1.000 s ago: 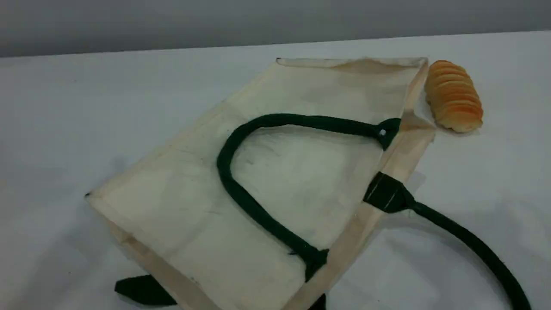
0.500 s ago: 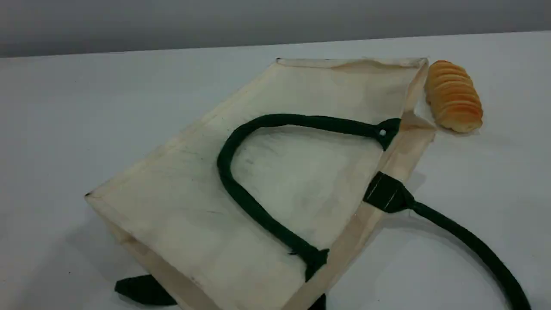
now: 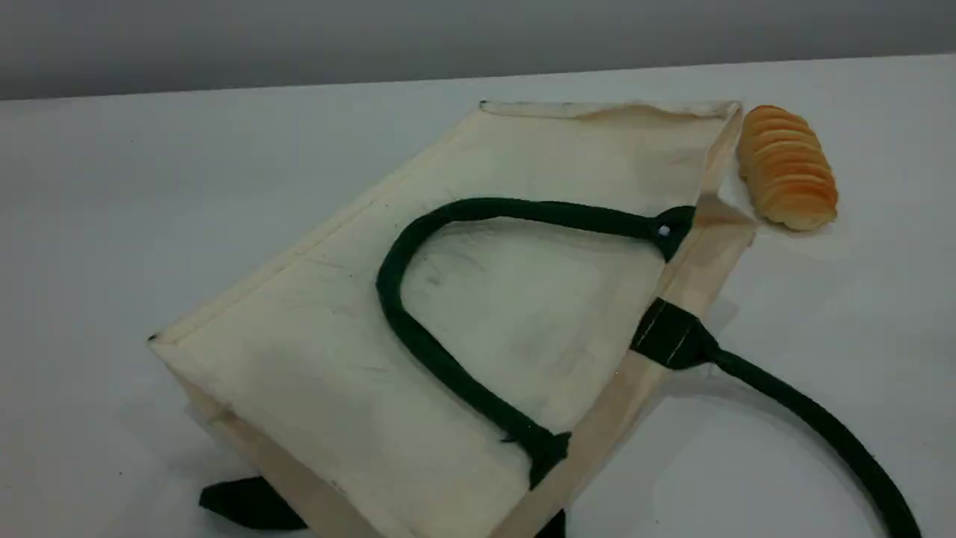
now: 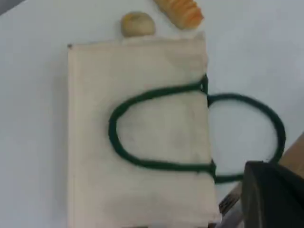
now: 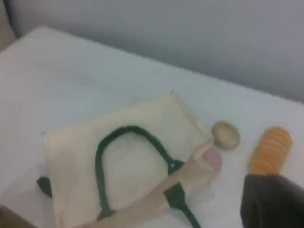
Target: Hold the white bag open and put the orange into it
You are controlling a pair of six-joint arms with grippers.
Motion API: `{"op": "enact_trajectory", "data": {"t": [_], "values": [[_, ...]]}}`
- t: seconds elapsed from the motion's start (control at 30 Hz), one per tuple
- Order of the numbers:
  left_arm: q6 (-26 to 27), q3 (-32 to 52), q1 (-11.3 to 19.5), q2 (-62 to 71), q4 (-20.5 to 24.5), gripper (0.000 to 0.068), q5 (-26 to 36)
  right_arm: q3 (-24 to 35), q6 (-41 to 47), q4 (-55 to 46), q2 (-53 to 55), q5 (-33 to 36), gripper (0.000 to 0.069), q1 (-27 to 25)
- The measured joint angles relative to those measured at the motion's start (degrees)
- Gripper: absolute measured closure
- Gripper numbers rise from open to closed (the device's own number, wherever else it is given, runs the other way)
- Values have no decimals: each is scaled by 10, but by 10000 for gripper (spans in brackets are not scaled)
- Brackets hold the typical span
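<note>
Both arms' fingers are closed on nothing, well above the flat cream canvas tote bag (image 3: 463, 299) on the desk (image 3: 149, 187).

Neither arm reaches into the scene view. In the left wrist view, the left arm's dark, blurred gripper (image 4: 273, 194) shows only as one fingertip at the bottom right corner, raised high and looking down. The right arm's dark gripper (image 5: 273, 202) shows the same way in its own view. Both are closed, with nothing between their jaws.
</note>
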Motion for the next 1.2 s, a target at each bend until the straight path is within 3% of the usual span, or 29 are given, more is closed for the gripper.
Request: {"op": "enact_trajectory", "data": {"t": [0.23, 0.33, 0.43, 0.67, 1.0, 1.2], "values": [[-127, 144, -106, -134, 82, 682, -29, 94, -1, 1, -103, -6, 682, 0], [-174, 206, -122, -195, 94, 682, -44, 147, 4, -2, -145, -12, 682, 0], [-184, 262, -122, -252, 94, 682, -45, 195, 28, 4, -178, -12, 682, 0], [-117, 375, -122, -366, 84, 680, -48, 234, 33, -5, -178, -41, 680, 0], [-10, 524, -121, -528, 0, 678, -102, 234, 33, -30, -178, -19, 668, 0], [-1, 550, -121, -612, -4, 678, -92, 234, 33, -30, -178, -19, 659, 0]]}}
